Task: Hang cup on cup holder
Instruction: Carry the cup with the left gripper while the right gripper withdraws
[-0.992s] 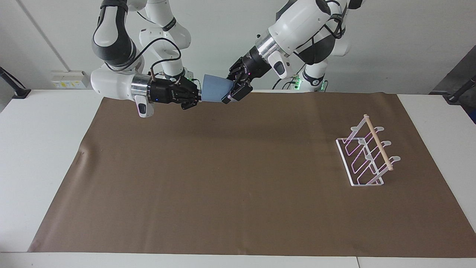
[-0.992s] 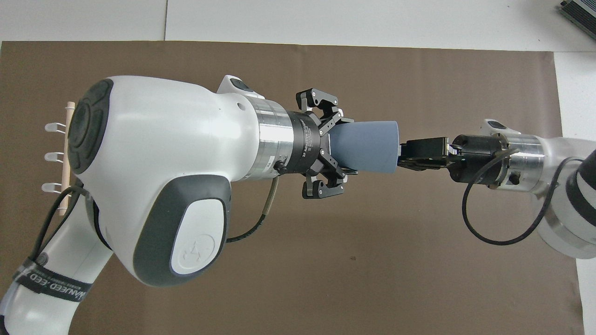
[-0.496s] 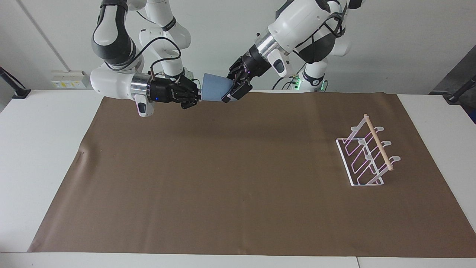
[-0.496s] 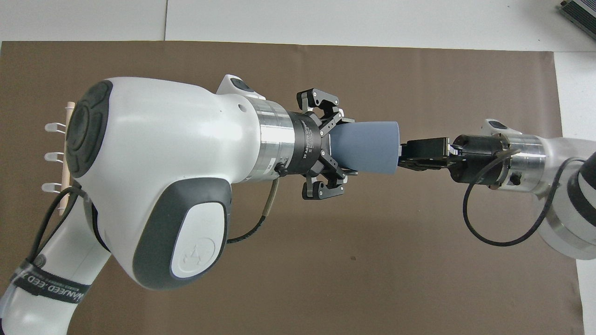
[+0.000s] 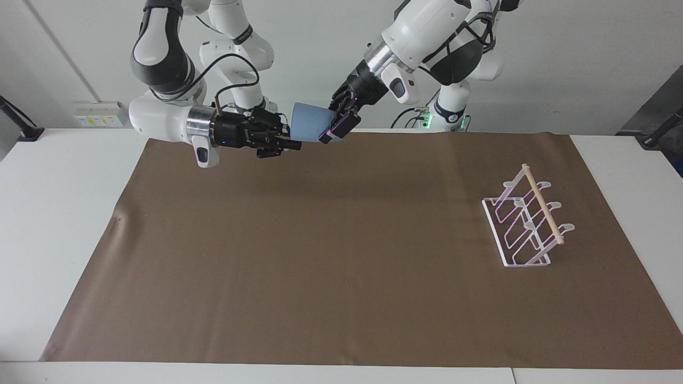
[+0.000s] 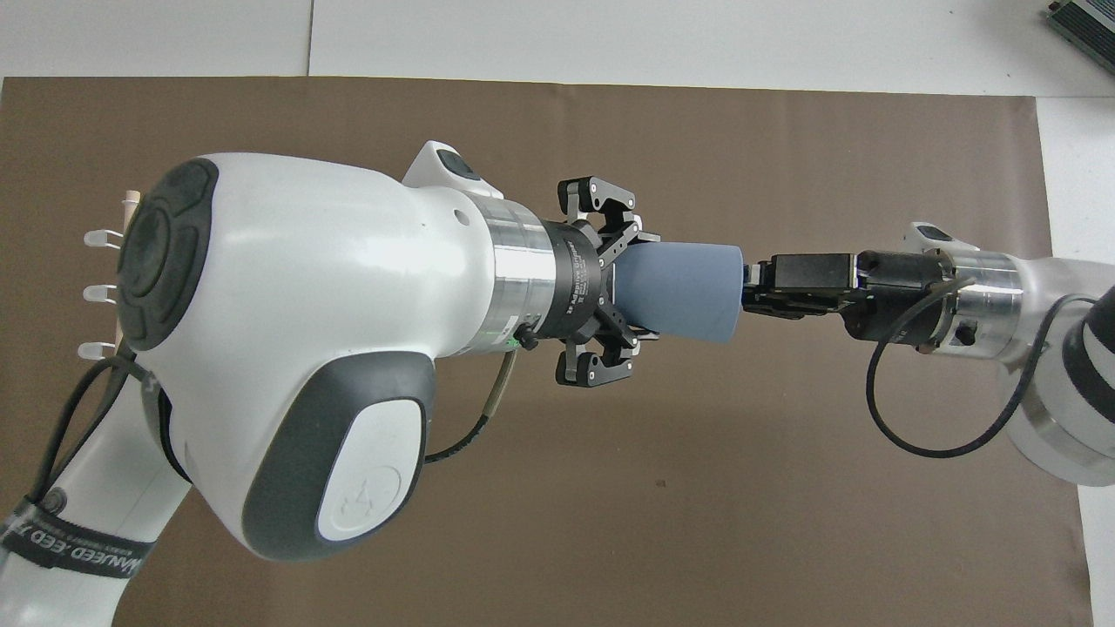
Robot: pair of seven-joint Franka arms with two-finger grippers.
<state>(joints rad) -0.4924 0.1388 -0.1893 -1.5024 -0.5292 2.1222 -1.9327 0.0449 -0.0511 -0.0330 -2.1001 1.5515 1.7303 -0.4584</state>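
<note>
The light-blue cup (image 5: pixel 311 124) lies on its side in the air between both grippers, over the middle of the mat. My left gripper (image 5: pixel 335 128) is shut on its narrow base; this shows in the overhead view too (image 6: pixel 620 292), with the cup (image 6: pixel 684 292) pointing its rim at the right gripper. My right gripper (image 5: pixel 291 140) is at the cup's rim with its fingers spread, and shows in the overhead view (image 6: pixel 756 284). The white wire cup holder (image 5: pixel 525 218) stands on the mat toward the left arm's end, partly hidden under my left arm in the overhead view (image 6: pixel 97 293).
A brown paper mat (image 5: pixel 341 266) covers most of the white table (image 5: pixel 58 224). A dark device (image 6: pixel 1084 22) lies at the table's corner farthest from the robots, at the right arm's end.
My right gripper's fingers have spread apart at the cup's rim. My left gripper has kept the cup almost where it was.
</note>
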